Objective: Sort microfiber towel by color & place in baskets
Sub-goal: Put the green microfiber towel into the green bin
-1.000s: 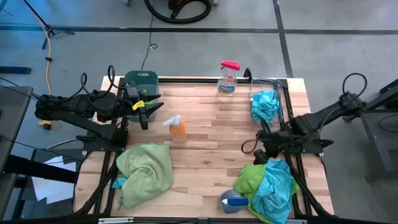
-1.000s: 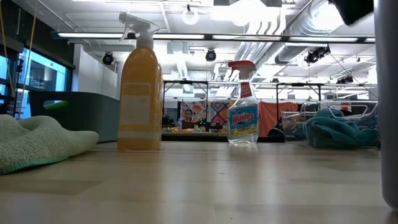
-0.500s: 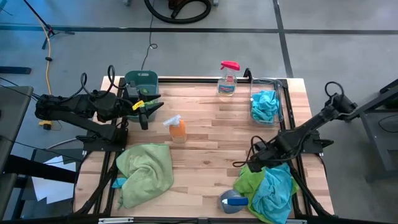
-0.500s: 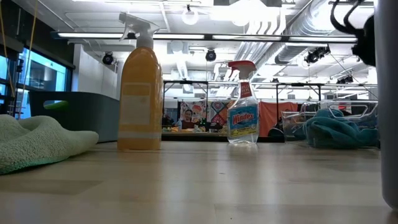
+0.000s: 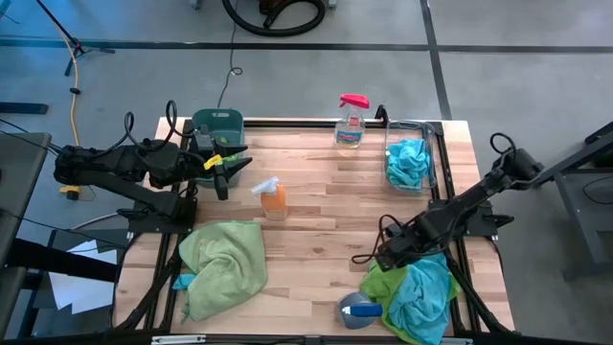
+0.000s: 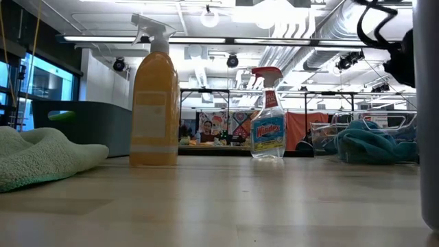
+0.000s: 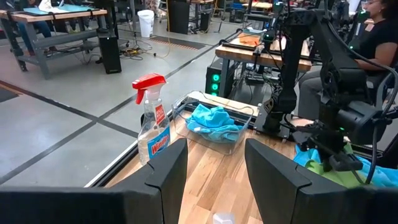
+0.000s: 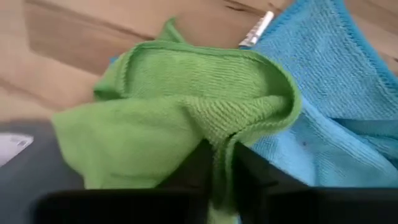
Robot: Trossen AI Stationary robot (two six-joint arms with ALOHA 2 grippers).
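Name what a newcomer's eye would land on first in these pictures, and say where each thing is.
The right gripper pinches a fold of the bright green towel, which lies with a blue towel at the table's front right. A larger pale green towel sprawls at the front left, and the clear basket at the back right already holds a blue towel.

The table (image 5: 326, 206) has one tub (image 5: 218, 126) at about 11 o'clock and the other tub (image 5: 414, 158) at 2 with a towel (image 5: 409, 163) in it. A spray bottle (image 5: 351, 122) stands at 12, another bottle (image 5: 273, 198) just left of center. One towel (image 5: 225, 264) lies at 8, a towel heap (image 5: 414, 292) at 4 under the right gripper (image 5: 391, 257).
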